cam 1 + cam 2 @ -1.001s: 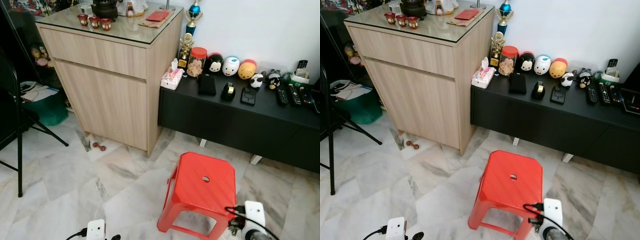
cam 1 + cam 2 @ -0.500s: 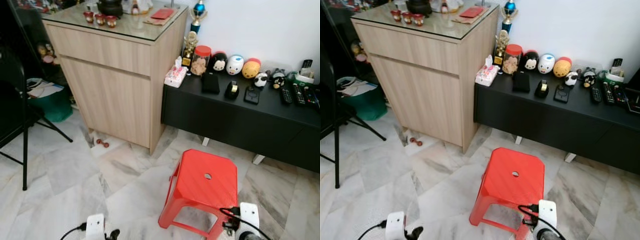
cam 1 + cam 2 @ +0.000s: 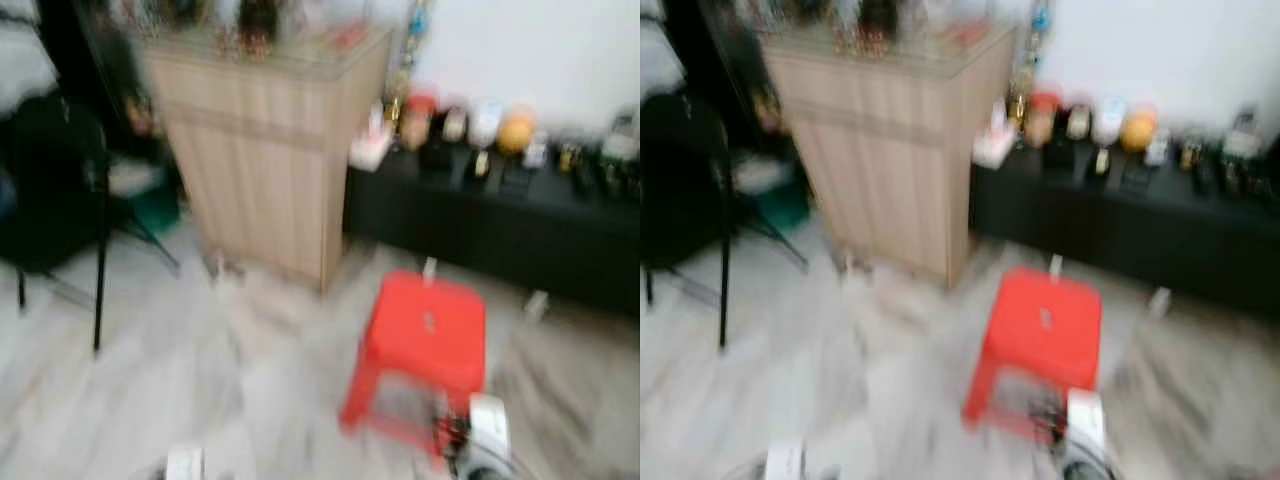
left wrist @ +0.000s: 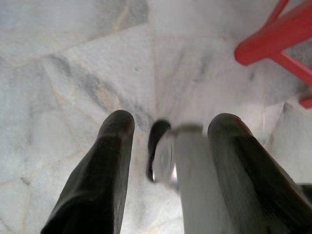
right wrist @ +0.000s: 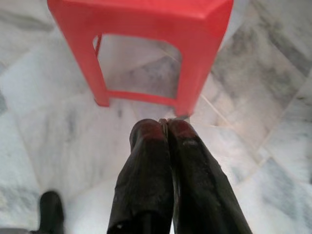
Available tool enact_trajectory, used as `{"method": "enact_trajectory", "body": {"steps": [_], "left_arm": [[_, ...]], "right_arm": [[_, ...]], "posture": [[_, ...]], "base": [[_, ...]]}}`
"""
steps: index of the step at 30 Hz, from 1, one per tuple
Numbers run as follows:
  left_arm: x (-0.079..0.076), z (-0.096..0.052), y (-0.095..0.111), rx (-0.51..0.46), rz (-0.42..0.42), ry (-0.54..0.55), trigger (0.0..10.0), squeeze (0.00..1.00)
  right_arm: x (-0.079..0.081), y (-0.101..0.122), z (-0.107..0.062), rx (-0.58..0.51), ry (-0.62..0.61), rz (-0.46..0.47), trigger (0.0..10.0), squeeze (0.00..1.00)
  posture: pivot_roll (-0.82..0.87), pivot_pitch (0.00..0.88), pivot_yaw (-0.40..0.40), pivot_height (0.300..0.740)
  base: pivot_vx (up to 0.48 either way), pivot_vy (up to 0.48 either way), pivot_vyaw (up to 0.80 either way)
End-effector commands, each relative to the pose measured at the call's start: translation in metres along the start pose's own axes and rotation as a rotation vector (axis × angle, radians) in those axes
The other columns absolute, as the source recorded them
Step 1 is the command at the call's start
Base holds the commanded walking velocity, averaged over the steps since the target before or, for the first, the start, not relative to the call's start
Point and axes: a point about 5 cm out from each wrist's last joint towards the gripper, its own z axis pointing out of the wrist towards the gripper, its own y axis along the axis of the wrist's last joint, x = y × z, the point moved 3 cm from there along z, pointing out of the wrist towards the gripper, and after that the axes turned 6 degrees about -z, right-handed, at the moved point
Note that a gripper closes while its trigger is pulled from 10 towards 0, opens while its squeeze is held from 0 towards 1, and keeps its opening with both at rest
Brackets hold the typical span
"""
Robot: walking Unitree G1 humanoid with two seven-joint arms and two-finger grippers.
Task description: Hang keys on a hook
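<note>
Head views smeared; robot likely walking. Right gripper hangs low over marble floor near red stool, its 2 fingers pressed together on nothing visible. Left gripper fingers apart, keys held between them. Hook: cannot locate it. Judged: carrying phase.

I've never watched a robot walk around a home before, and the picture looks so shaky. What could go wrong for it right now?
1. The red stool stands on the floor close ahead of the robot, near its right gripper; it might bump or trip on it.
2. The head views are blurred, so the small items on the black cabinet are hard to make out just now.
3. The left gripper is holding the keys, hanging low over the marble floor.
</note>
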Motion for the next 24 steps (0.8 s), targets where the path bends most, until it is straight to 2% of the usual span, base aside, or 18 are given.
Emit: {"method": "enact_trajectory", "body": {"steps": [1,8,24], "left_arm": [[0.003,0.000,-0.001,0.006,0.015,0.008,10.0,0.00],[0.006,-0.001,-0.003,0.025,0.036,0.017,10.0,0.00],[0.007,-0.002,-0.008,0.037,0.044,0.017,10.0,0.00]], "right_arm": [[0.001,-0.003,-0.001,0.007,-0.011,0.030,10.0,0.00],[-0.005,-0.016,-0.003,0.052,-0.038,0.053,10.0,0.00],[-0.006,-0.019,-0.004,0.066,-0.042,0.047,10.0,0.00]], "posture": [[0.05,0.020,-0.057,0.740],[0.05,0.047,-0.059,0.740],[0.06,0.073,-0.068,0.740]], "base": [[-0.315,0.000,0.00],[-0.085,0.000,-0.06],[0.000,0.000,-0.77]]}}
